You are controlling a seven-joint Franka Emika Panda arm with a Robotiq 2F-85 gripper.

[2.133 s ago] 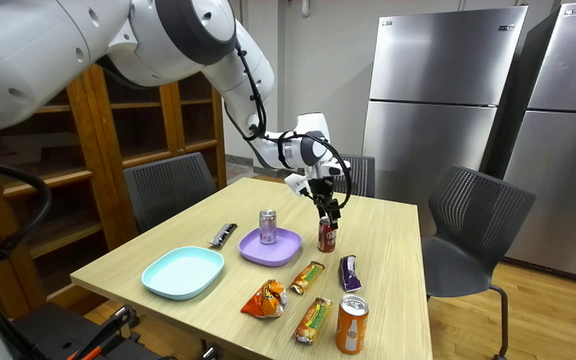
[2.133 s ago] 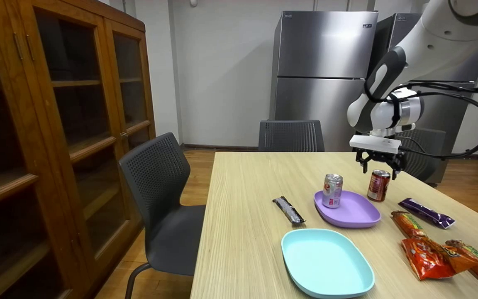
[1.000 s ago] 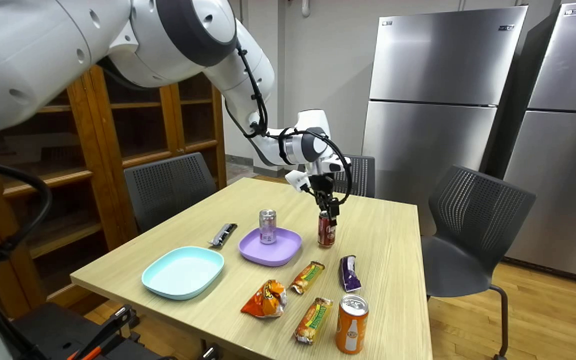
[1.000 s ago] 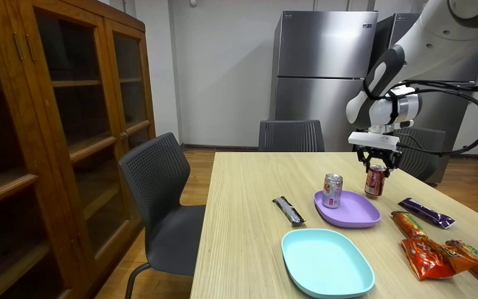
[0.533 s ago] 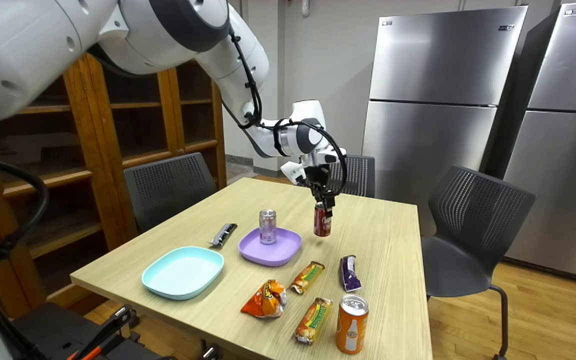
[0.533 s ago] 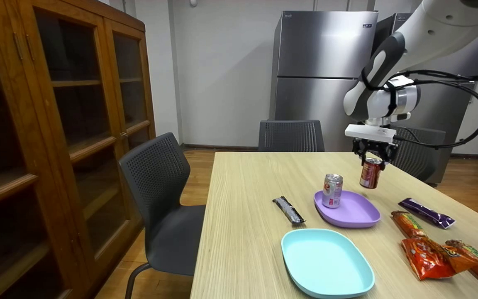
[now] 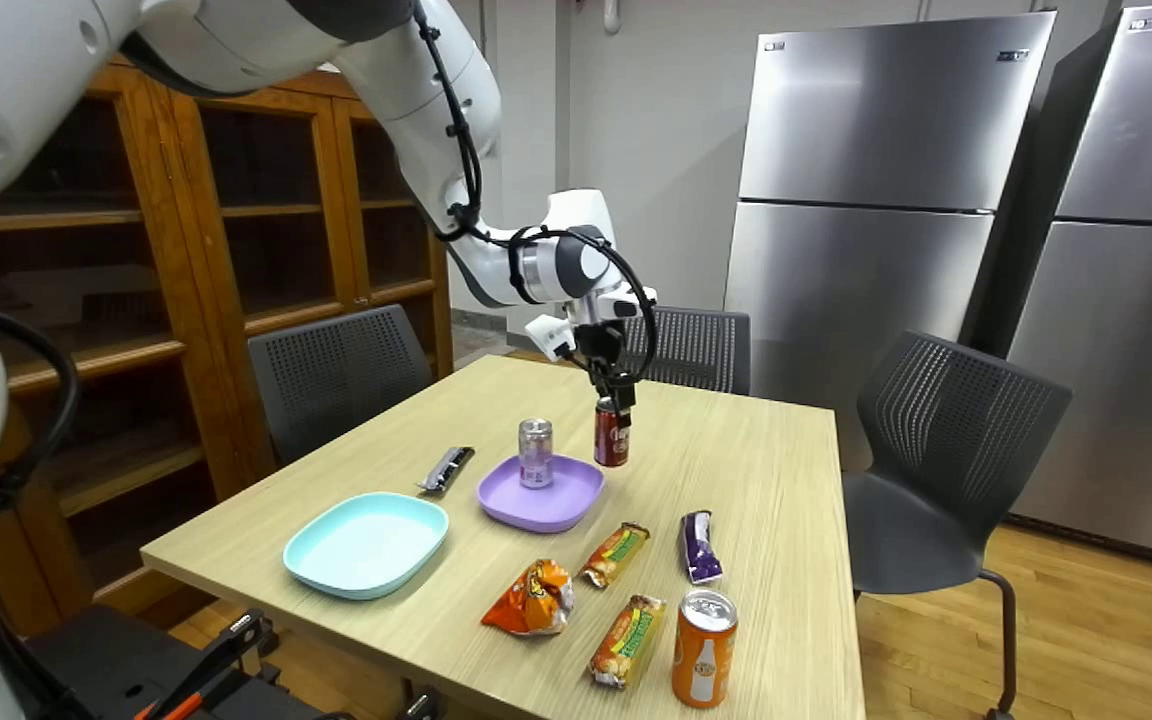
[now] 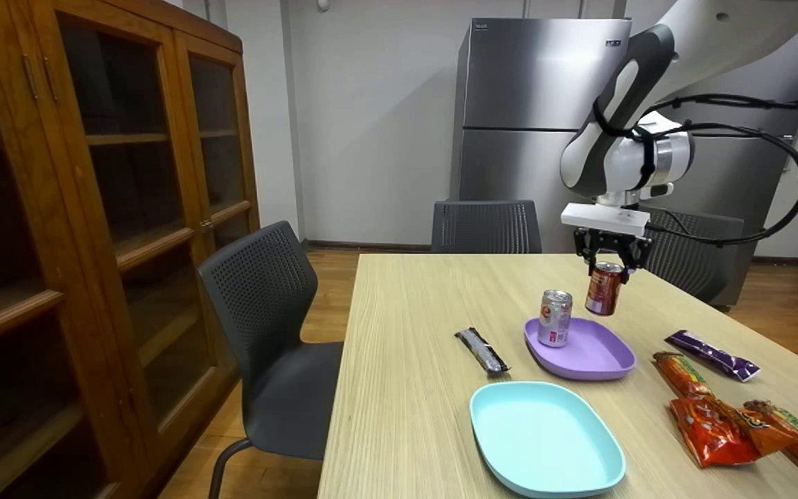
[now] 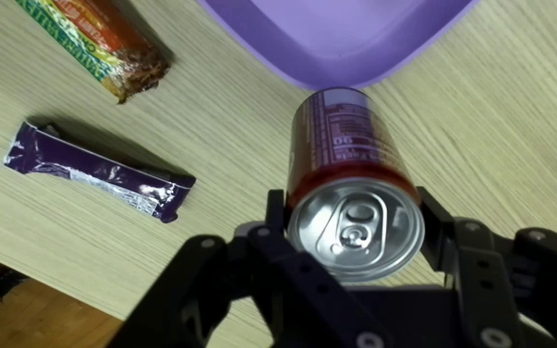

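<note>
In an exterior view we're perched right beside the arm (image 7: 406,100), which cuts in from the picture's upper left, and we're looking down across the table (image 7: 776,550) toward the steel fridges (image 7: 866,270). We also face the fridges in an exterior view from up close to the turquoise plate (image 8: 544,443), with the wooden cabinet (image 8: 115,180) running down the picture's left. Both exterior views get table, fridges and cabinet. Wrist view's our proper close-up, aimed steeply down over the gripper (image 9: 350,208) at the red can (image 9: 348,164), and it shares the purple plate (image 9: 341,72) with both exterior views.
</note>
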